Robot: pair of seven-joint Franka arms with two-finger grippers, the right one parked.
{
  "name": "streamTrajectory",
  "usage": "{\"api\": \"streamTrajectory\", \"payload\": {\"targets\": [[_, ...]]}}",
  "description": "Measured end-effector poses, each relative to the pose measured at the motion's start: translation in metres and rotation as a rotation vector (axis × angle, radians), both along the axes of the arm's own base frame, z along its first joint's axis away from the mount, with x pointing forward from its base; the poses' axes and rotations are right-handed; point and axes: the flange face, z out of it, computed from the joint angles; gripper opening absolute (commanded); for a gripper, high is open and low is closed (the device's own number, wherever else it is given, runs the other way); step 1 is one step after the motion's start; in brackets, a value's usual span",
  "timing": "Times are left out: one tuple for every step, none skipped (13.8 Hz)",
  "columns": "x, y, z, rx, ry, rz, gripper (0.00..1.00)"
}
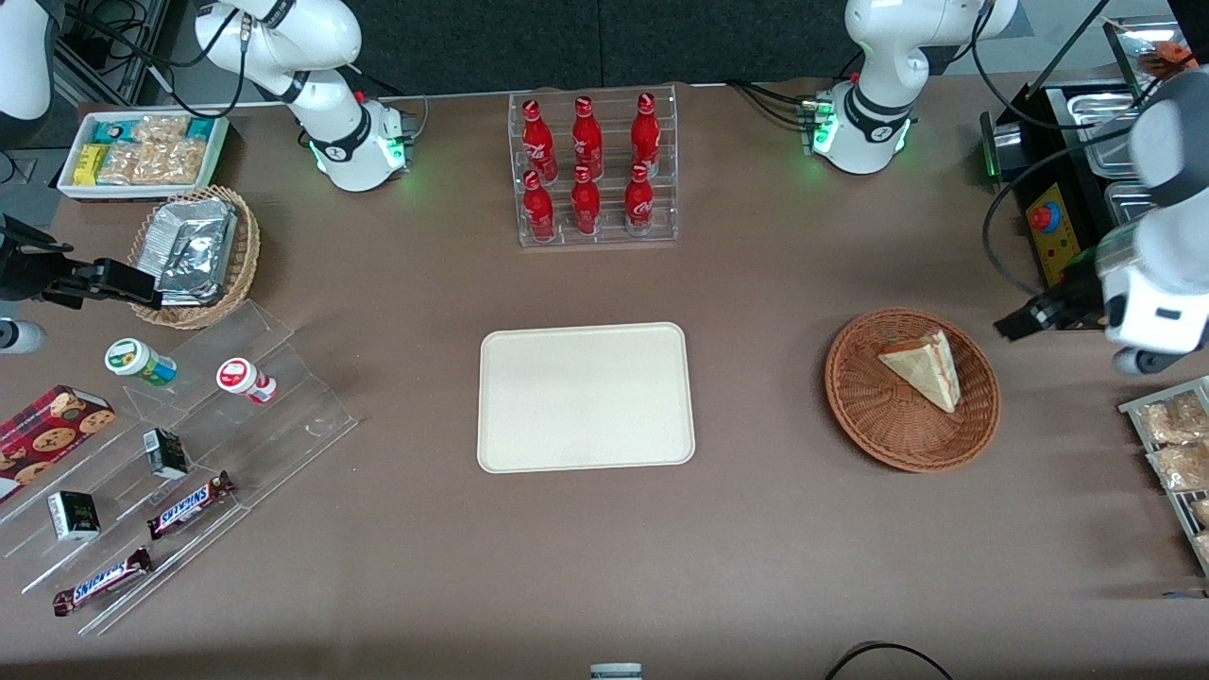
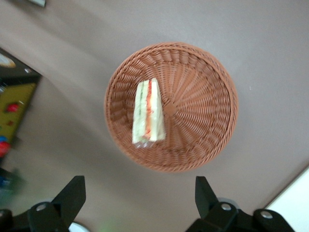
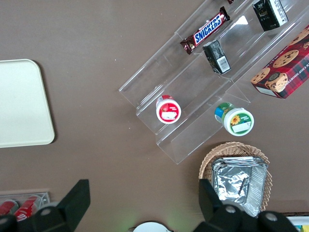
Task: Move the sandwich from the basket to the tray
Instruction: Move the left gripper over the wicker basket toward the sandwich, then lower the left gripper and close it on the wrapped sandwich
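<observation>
The sandwich [image 1: 924,369], a pale cream wedge with red and green filling on its cut edge, lies in the round reddish-brown wicker basket [image 1: 874,416] toward the working arm's end of the table. Both show in the left wrist view, the sandwich [image 2: 148,112] off-centre in the basket [image 2: 203,101]. The cream rectangular tray [image 1: 586,397] lies flat at mid-table with nothing on it. My left gripper [image 1: 1025,319] hovers above the table beside the basket, apart from it. It is open and empty [image 2: 140,193], with bare table between its fingertips.
A clear rack of red bottles [image 1: 593,170] stands farther from the front camera than the tray. A black machine with a red button [image 1: 1058,227] and a tray of snack packets [image 1: 1176,453] lie at the working arm's end. A clear stepped shelf [image 1: 189,453] with snacks lies at the parked arm's end.
</observation>
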Motion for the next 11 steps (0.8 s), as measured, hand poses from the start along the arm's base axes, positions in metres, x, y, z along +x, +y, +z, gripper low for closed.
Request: {"api": "streamTrajectory", "payload": {"targets": [[0.000, -0.002, -0.018, 0.007, -0.018, 0.055, 1.00], [-0.002, -0.003, -0.036, 0.012, -0.031, 0.094, 1.00], [-0.005, -0.003, -0.053, 0.014, -0.046, 0.120, 1.00], [-0.008, -0.003, -0.071, 0.015, -0.065, 0.147, 1.00], [-0.012, -0.003, -0.086, 0.017, -0.081, 0.179, 1.00], [-0.016, -0.003, -0.099, 0.019, -0.092, 0.210, 1.00], [-0.020, -0.003, -0.111, 0.020, -0.095, 0.226, 1.00], [-0.024, -0.004, -0.122, 0.022, -0.094, 0.234, 1.00], [-0.028, -0.005, -0.131, 0.025, -0.087, 0.241, 1.00], [-0.031, -0.006, -0.137, 0.028, -0.078, 0.246, 1.00], [-0.033, -0.007, -0.142, 0.029, -0.071, 0.249, 1.00]]}}
